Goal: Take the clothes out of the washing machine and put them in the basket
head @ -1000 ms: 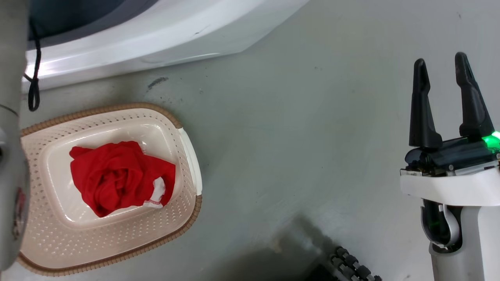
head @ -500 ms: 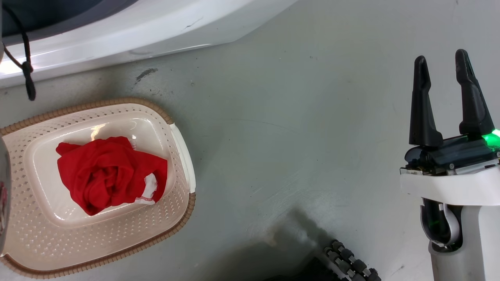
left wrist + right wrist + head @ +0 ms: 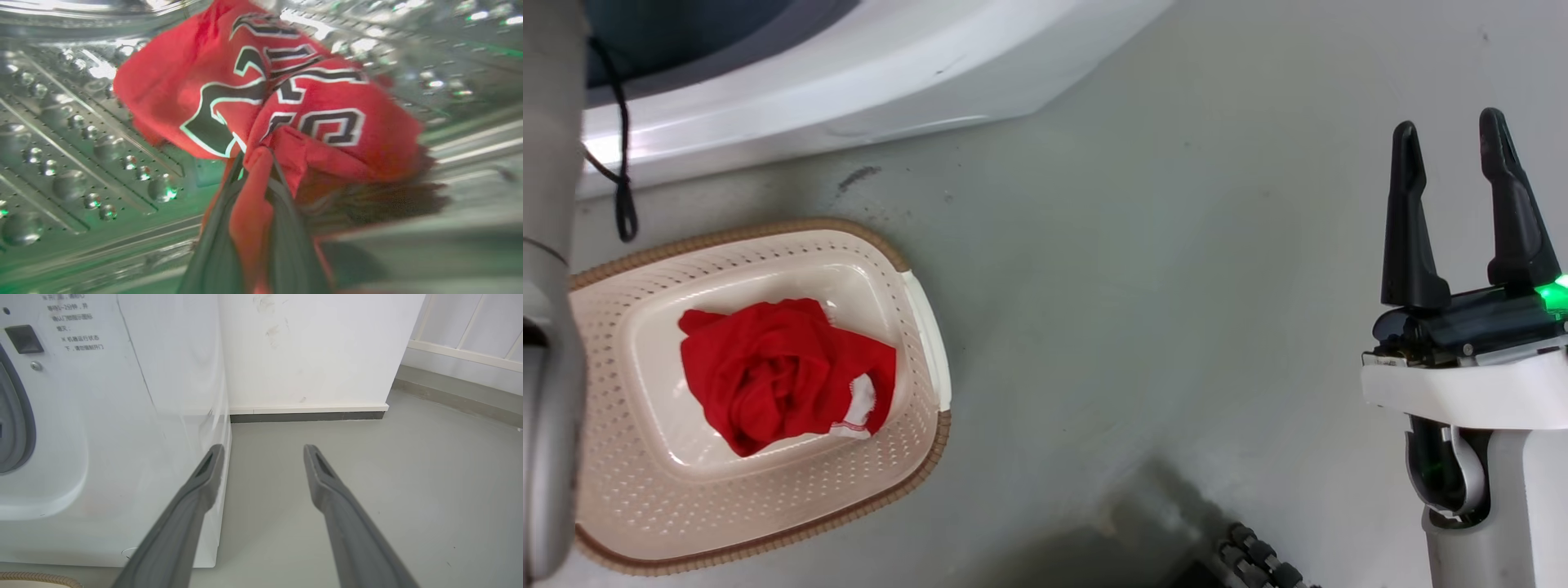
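Drawing the lettered garment [image 3: 286, 102] out cleanly is, I judge, the step in hand. Your left tool [image 3: 256, 161] is inside the steel drum [image 3: 61, 143] of the washing machine [image 3: 849, 73]. Its two fingers are pinched on a fold of the red cloth, and the rest of the piece is bunched just beyond the tips (the wrist view is blurred, so I cannot tell how deep the bite goes).

Pull back along the line of the arm, low and steady, so the loose bulk does not snag at the machine's opening. A thin fold can slip, so avoid jerks.

Once clear, carry it over the basket [image 3: 768, 523], which sits on the floor [image 3: 1135, 286] just in front of the machine, beside your pale left forearm [image 3: 547, 343]. The other red garment [image 3: 776, 371] already lies crumpled in its middle. Release above that heap, well inside the brown rim and low enough that nothing drapes over the edge.

Your right tool [image 3: 1447, 122] hangs well apart at the right, fingers spread and holding nothing; leave it there.
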You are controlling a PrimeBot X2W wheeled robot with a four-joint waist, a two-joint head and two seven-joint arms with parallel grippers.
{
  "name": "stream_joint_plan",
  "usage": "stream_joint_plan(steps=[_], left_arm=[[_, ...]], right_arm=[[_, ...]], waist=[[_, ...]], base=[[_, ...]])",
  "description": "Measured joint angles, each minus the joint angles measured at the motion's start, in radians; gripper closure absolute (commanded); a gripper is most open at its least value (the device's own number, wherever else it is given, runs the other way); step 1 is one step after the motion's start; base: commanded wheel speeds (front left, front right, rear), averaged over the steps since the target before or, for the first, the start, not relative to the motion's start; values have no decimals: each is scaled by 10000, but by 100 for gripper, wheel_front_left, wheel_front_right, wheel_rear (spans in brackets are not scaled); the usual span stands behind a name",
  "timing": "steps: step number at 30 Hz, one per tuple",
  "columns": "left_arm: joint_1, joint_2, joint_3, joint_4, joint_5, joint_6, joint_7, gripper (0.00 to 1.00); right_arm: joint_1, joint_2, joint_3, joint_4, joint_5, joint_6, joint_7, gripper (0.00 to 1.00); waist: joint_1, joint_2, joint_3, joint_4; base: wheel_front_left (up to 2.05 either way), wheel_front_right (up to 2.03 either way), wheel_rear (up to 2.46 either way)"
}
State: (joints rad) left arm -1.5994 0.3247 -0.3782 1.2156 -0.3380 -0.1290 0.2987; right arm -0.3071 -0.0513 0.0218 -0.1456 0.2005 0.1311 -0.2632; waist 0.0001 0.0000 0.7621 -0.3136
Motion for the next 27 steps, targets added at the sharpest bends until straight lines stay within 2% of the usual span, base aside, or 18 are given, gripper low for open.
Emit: stream_joint_plan(steps=[6,13,27], left_arm=[[1260,-253,-495,-518,-685,-2,-1243,100],[3059,-240,-1407,-1348,-1611,0,-2663,100],[6360,251,-2970,-3210,-3160,-2,-4943,100]], right_arm=[[202,4,-19,134,-311,0,0,0],[610,6,-38,280,-702,0,-2,0],[1647,8,-82,656,-1304,0,-2,0]], waist=[[0,0,-688,367],[-1,0,-1686,875],[-3,0,-3842,1861]], base=[[0,0,0],[0,0,0],[0,0,0]])
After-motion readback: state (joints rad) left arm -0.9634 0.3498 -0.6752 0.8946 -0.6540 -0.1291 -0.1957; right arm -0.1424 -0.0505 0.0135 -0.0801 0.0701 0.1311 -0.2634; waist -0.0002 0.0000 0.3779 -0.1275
